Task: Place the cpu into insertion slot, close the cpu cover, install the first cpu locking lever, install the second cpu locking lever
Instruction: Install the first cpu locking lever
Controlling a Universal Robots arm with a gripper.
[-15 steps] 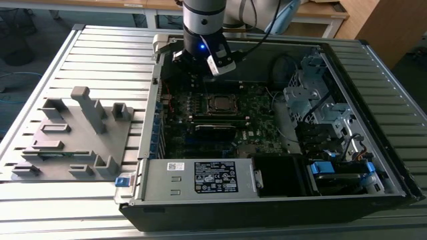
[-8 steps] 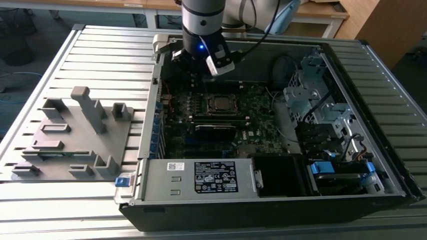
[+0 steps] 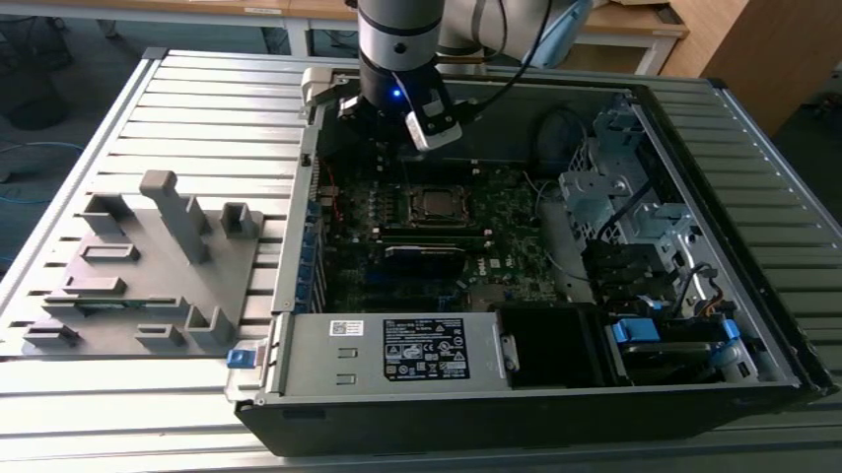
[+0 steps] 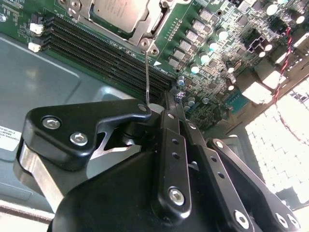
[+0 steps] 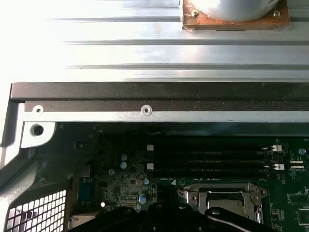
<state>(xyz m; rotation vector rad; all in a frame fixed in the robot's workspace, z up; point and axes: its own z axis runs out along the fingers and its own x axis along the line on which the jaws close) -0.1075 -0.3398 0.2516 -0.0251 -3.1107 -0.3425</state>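
Cpu [image 3: 435, 204] lies in the insertion slot [image 3: 409, 204], apparently under the lowered cpu cover [image 4: 145, 29], at five o'clock from the end effector [image 4: 173, 96] in the exterior view. End effector narrow, fingers together. One locking lever [image 4: 146, 72] stands raised, pointing toward it.

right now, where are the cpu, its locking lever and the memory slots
cpu [image 4: 116, 12]: second wrist view, silver top
locking lever [image 4: 146, 72]: second wrist view, thin wire shaft
memory slots [image 4: 96, 48]: second wrist view, long black slot

cpu [image 3: 433, 204] in insertion slot [image 3: 409, 205], on motherboard [image 3: 507, 222] inside case [image 3: 526, 419]; fixture [image 3: 145, 271] at exterior view's left
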